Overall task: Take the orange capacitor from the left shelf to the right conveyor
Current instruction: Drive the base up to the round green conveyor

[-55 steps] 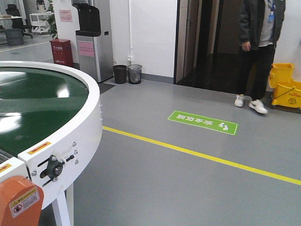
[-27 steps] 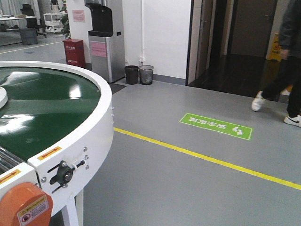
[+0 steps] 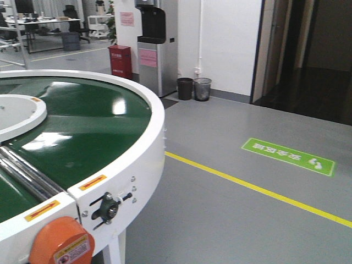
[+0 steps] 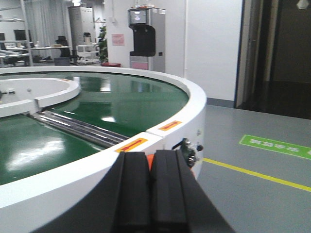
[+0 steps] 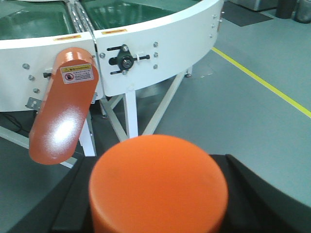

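Clamped between the black fingers of the right gripper, the orange capacitor points its long axis straight at the wrist camera, so only its round end face shows. The right conveyor stands ahead of that gripper, apart from it. Only the right wrist view shows the capacitor: the left wrist view has the left gripper with jaws pressed together on nothing, the conveyor just ahead of it, and the front view shows neither gripper.

Grey floor, yellow line, perhaps doorway
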